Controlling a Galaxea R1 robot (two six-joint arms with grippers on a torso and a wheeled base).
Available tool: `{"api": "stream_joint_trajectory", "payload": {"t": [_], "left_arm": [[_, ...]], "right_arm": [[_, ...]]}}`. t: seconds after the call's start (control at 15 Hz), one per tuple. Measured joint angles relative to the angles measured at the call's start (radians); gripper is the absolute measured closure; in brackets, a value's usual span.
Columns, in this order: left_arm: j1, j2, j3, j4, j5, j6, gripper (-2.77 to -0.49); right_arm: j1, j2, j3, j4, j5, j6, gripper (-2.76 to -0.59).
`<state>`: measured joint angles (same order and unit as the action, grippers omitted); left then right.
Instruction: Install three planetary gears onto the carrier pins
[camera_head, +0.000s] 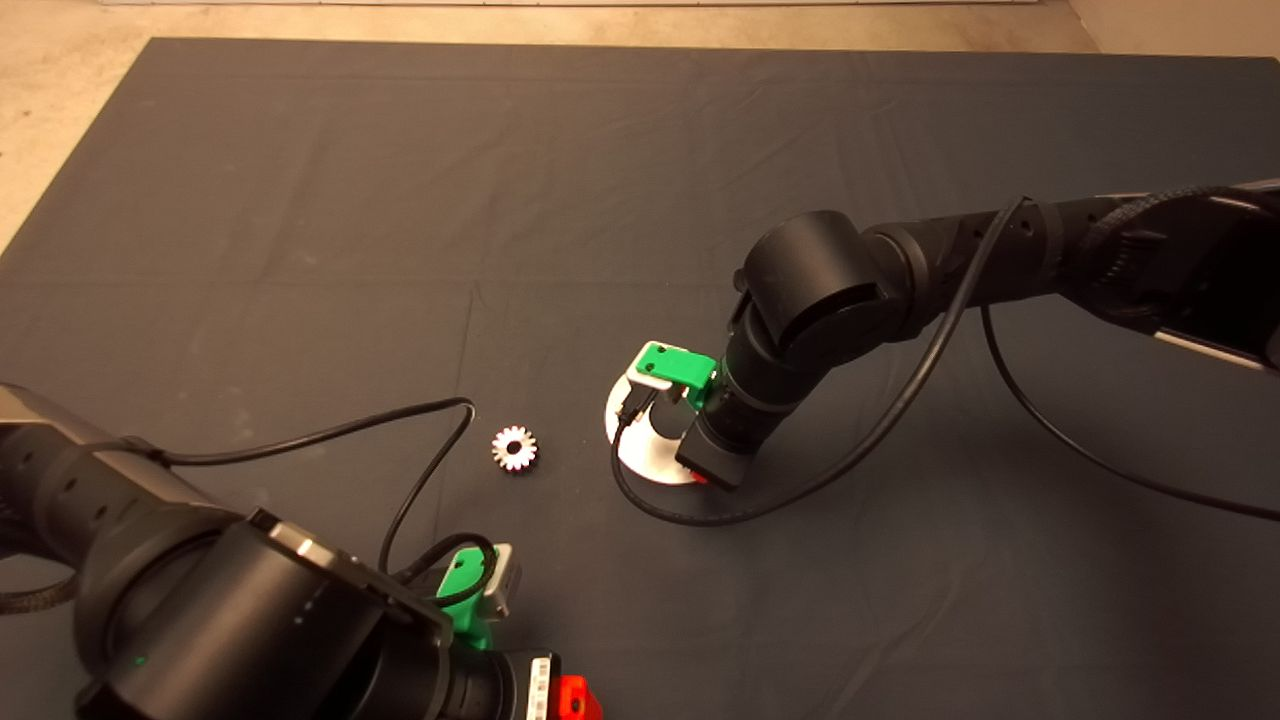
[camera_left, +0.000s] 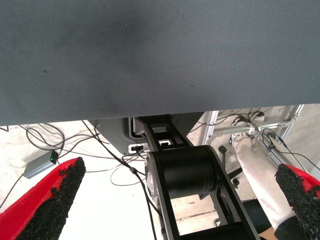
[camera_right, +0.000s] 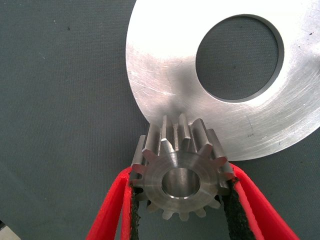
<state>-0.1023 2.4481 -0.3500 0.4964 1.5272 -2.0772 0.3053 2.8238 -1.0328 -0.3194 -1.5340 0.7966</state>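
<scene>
Right hand (camera_right: 181, 200) clamps one planetary gear (camera_right: 181, 167) by its toothed flanks, over the carrier disc (camera_right: 165, 85) rim. Steel: dense, rigid, likely slick. Second gear (camera_head: 514, 448) lies on counter (camera_head: 300, 200). Left hand (camera_left: 175, 200) parked, fingers apart.

The head view looks steeply down from above onto the table (camera_head: 300, 200), taking in both arms. The right wrist view sits close above the disc (camera_right: 165, 90), facing down along its pincer (camera_right: 181, 190); both views share that disc (camera_head: 655, 462). The left wrist view, near the table's near edge, faces out to the floor beyond.
</scene>
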Motion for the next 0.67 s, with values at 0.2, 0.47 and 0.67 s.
{"api": "stream_joint_trajectory", "payload": {"t": [0.2,0.47,0.67], "left_arm": [[0.0,-0.002,0.0,0.001,0.0,0.002,-2.77],[0.0,-0.003,0.0,0.002,0.0,0.003,-2.77],[0.0,-0.005,0.0,0.002,0.0,0.003,-2.77]], "right_arm": [[0.0,-0.001,0.003,-0.005,0.0,-0.007,-0.9],[0.003,-0.013,0.01,-0.02,0.0,-0.014,-0.9],[0.002,-0.028,0.01,-0.029,-0.001,-0.022,-0.9]]}}
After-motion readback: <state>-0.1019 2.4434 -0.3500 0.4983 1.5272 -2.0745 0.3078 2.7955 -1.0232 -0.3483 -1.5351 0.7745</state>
